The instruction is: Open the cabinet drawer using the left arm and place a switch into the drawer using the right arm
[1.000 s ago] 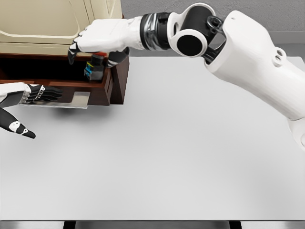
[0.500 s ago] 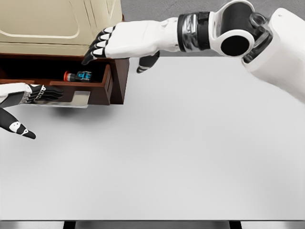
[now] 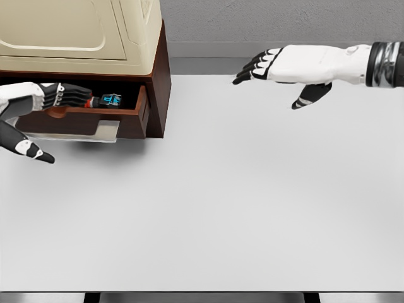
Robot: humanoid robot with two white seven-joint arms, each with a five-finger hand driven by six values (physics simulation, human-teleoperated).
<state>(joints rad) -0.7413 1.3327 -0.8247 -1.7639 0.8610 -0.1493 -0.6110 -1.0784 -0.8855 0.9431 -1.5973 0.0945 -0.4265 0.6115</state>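
Switch (image 3: 110, 100) lies on its side inside the open drawer (image 3: 120, 115), toward the right end, its blue and red parts showing above the front wall. Left hand (image 3: 39, 101) hangs over the drawer's left part, dark fingers (image 3: 74, 96) stretched out flat toward the switch, fingertips just short of it; thumb points down in front of the drawer face. It grips nothing. Right hand (image 3: 291, 65) hovers well apart over the table (image 3: 240, 202), fingers extended and loose, thumb dropped below the palm, holding nothing. Drawer juts from the brown base of the cream cabinet (image 3: 82, 35) at the table's back left corner.
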